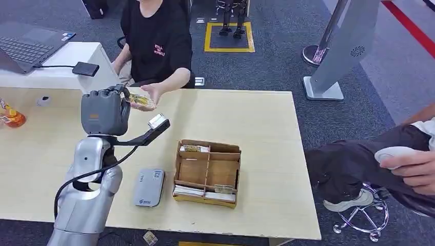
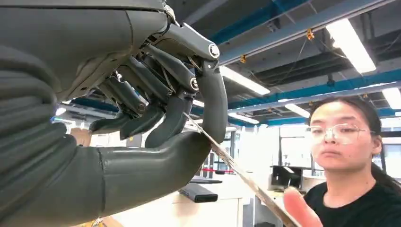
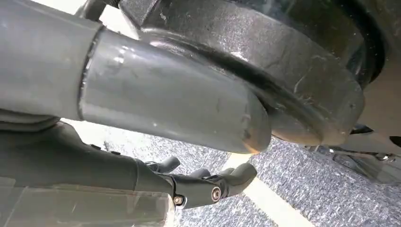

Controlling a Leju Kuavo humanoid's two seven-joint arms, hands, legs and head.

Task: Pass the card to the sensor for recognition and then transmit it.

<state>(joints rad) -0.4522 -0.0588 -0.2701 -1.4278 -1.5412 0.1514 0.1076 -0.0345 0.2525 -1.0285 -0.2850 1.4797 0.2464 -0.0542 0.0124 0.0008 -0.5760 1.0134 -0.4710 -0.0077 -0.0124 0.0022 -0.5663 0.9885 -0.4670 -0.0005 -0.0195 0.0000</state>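
Note:
My left hand [image 1: 105,113] is raised over the far left part of the table [image 1: 261,118] and pinches a card [image 1: 141,100] between thumb and fingers. The card reaches toward a person in a black shirt [image 1: 156,46], whose upturned hand [image 1: 152,94] is right at its far end. In the left wrist view the card [image 2: 236,170] shows edge-on, running out from my left hand [image 2: 156,118] to the person's fingertip [image 2: 300,208]. The grey sensor [image 1: 149,187] lies flat near the front edge. My right hand [image 3: 208,184] hangs over carpet, holding nothing.
A wooden divided box [image 1: 208,173] with several cards stands right of the sensor. A laptop [image 1: 25,48] and black adapter [image 1: 85,68] sit on the white desk behind. An orange bottle [image 1: 10,118] is at the table's left edge. A second person [image 1: 390,164] sits at the right.

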